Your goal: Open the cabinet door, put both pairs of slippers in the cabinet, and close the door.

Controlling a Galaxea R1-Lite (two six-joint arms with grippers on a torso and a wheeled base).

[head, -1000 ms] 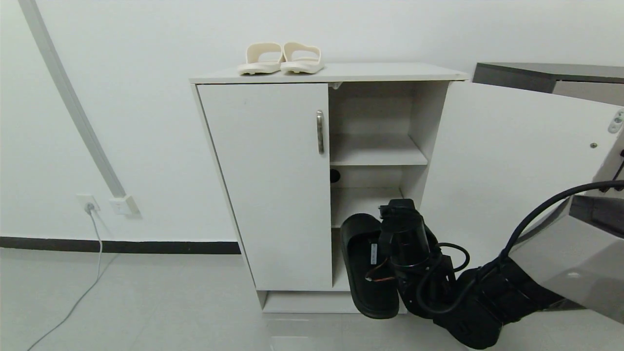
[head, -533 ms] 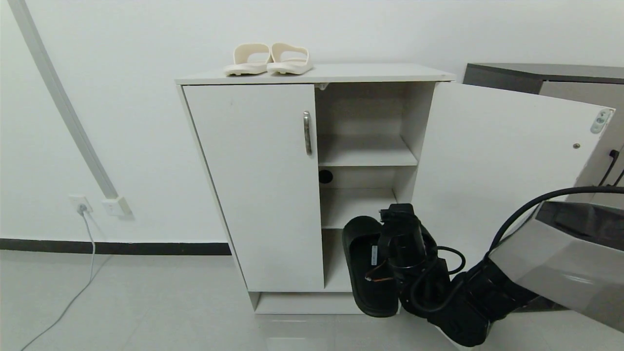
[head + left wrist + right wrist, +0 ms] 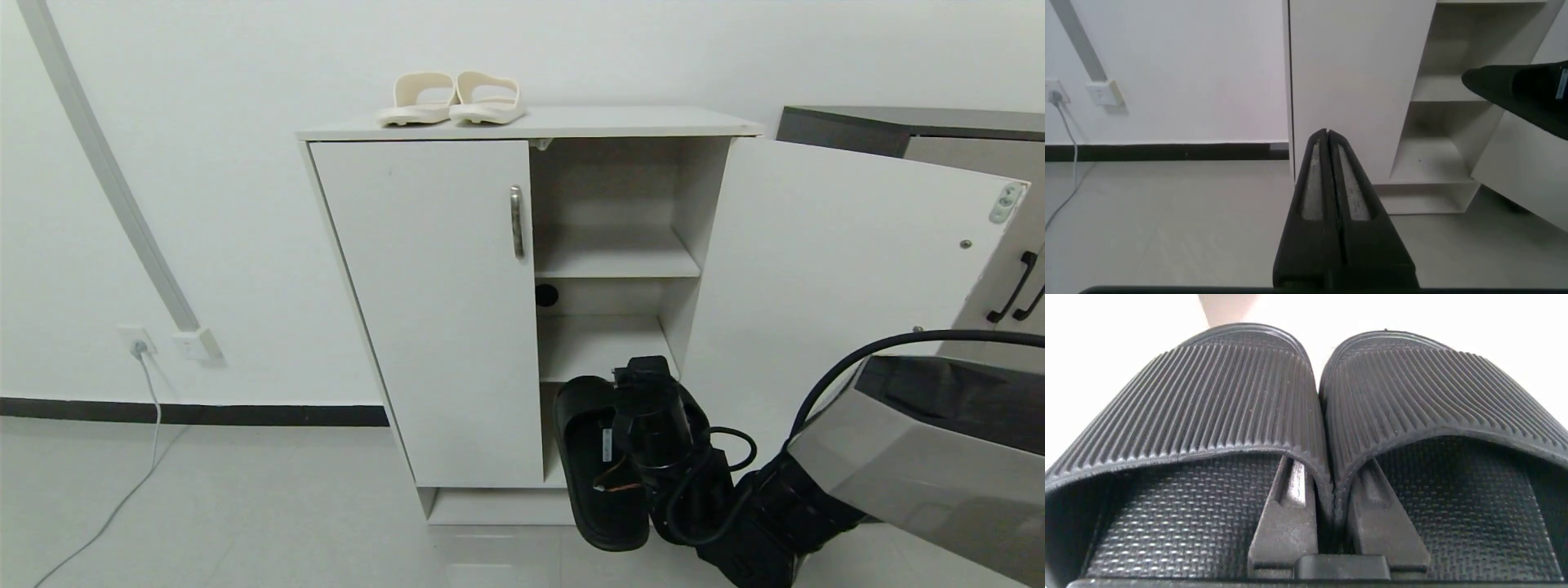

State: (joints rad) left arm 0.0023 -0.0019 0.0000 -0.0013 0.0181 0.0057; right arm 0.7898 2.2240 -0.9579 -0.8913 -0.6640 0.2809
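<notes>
So your right gripper (image 3: 1327, 480) pinches both black slippers (image 3: 600, 457), seemingly just outside the open cabinet (image 3: 424, 310); left gripper (image 3: 1327, 143) sits closed, empty

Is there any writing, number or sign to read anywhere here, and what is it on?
No text here is readable.
White tag on the insole of the black slippers: too small to read.
</notes>
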